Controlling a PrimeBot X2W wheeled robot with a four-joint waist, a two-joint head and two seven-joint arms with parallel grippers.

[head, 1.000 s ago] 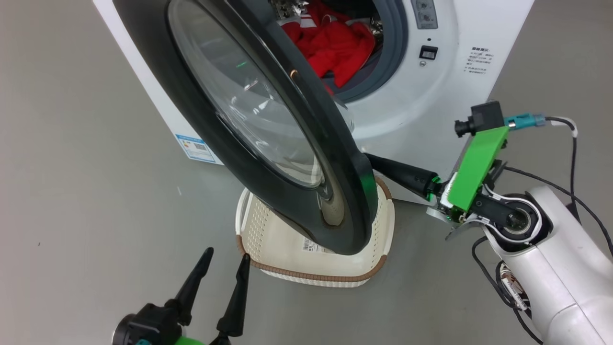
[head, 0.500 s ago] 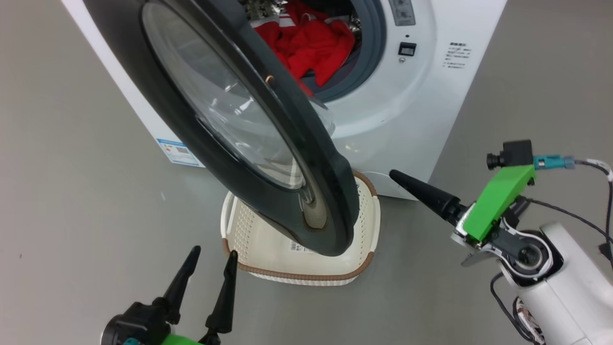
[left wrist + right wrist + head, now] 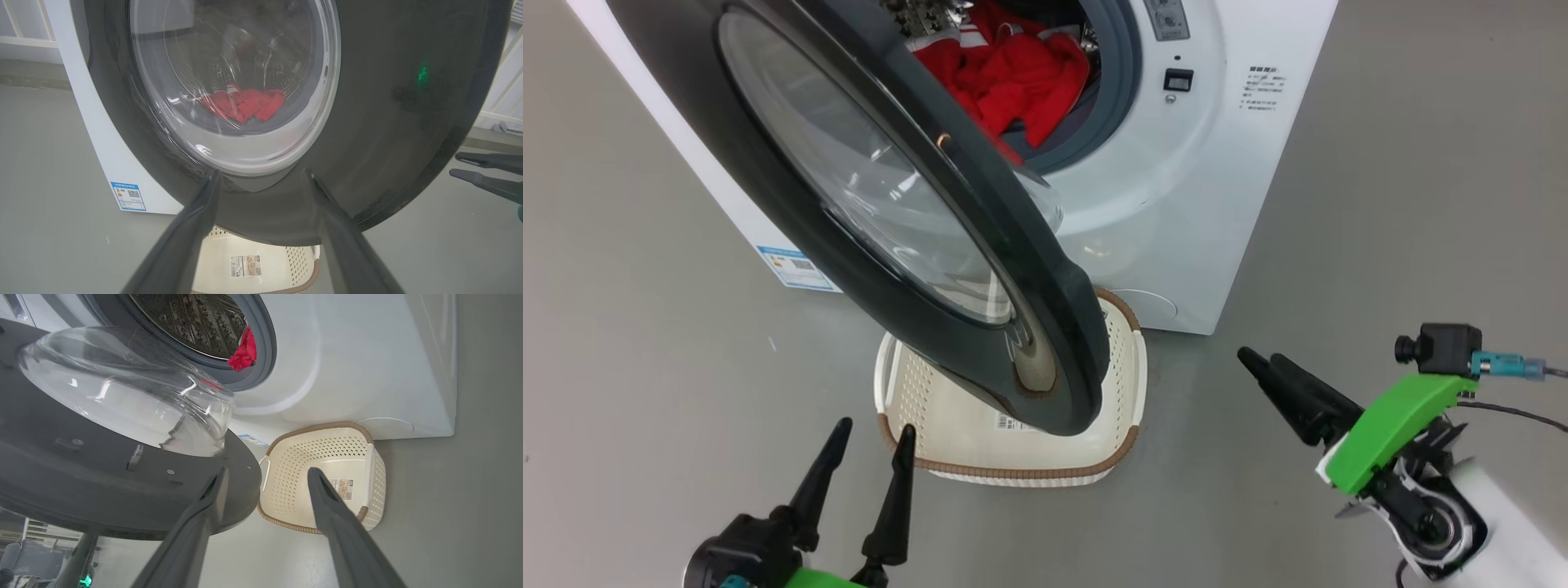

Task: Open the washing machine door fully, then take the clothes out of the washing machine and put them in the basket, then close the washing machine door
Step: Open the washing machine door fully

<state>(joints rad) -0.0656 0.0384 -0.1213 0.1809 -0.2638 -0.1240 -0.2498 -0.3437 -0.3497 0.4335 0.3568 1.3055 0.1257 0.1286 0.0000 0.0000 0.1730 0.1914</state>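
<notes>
The white washing machine (image 3: pixel 1176 204) has its door (image 3: pixel 1054 310) swung partly open, black rim and glass bowl hanging over the basket (image 3: pixel 947 408) on the floor. Red clothes (image 3: pixel 1005 77) lie in the drum, and show through the glass (image 3: pixel 245 104). My left gripper (image 3: pixel 874 429) is open, low in front of the door's outer face (image 3: pixel 408 102), apart from it. My right gripper (image 3: pixel 1259 357) is open and holds nothing, to the right of the door's edge. Its wrist view looks past the door's inner side (image 3: pixel 122 396) at the basket (image 3: pixel 318 457) and clothes (image 3: pixel 244 351).
Grey floor spreads all round the machine. A blue label (image 3: pixel 796 268) sits low on the machine's front left. The basket stands tight against the machine's base, half under the door. Cables trail from my right wrist (image 3: pixel 1511 408).
My right gripper has opened, let go of the door's edge and drawn back down and to the right. The head camera has shifted, so the machine sits further left.
</notes>
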